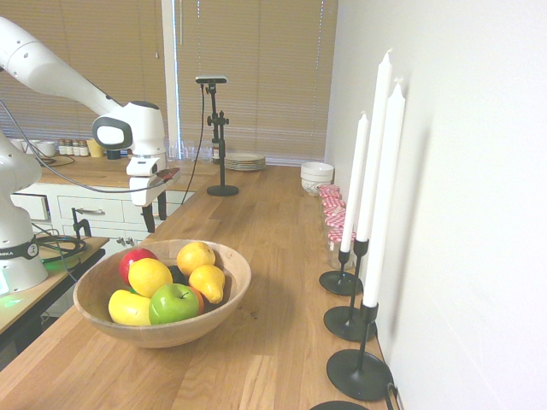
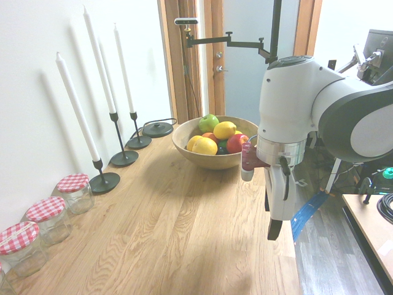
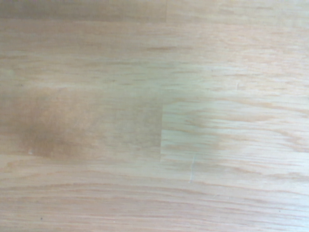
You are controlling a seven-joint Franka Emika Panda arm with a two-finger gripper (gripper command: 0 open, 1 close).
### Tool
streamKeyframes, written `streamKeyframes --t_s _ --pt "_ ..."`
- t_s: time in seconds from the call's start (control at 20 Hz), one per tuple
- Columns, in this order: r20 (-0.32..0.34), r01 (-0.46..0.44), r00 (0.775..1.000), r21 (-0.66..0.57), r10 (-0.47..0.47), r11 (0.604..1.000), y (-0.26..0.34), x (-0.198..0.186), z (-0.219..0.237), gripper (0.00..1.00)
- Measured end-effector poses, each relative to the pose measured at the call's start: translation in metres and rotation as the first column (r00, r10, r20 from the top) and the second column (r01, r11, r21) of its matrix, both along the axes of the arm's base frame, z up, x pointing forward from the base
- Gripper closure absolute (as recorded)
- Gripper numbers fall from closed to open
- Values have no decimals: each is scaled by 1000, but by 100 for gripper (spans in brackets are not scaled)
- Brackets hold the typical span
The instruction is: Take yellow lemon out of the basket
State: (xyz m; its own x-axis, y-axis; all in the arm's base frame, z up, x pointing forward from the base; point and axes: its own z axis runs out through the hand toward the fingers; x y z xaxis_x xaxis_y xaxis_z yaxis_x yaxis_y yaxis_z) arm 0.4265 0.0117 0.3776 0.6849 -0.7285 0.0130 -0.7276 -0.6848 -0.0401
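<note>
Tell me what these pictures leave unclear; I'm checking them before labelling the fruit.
- Basket floor: hidden by the piled fruit, both exterior views.
- Dark item between the fruits: mostly covered, unidentifiable.
- Lemon underside: hidden by neighbouring fruit.
- Wrist view: only blurred countertop, no fruit.
- Leftmost jar: cut by the second exterior view's edge.

Soft daylight through the blinds (image 1: pixel 256 77); candles (image 1: pixel 376 145) cast faint wall shadows; the wrist view of the wooden countertop (image 3: pixel 154 116) is blurred.
</note>
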Motion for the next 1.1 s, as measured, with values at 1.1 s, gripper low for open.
streamKeyframes --t_s 1.1 --pt "126 262 959 -34 -256 965 -221 25 153 0"
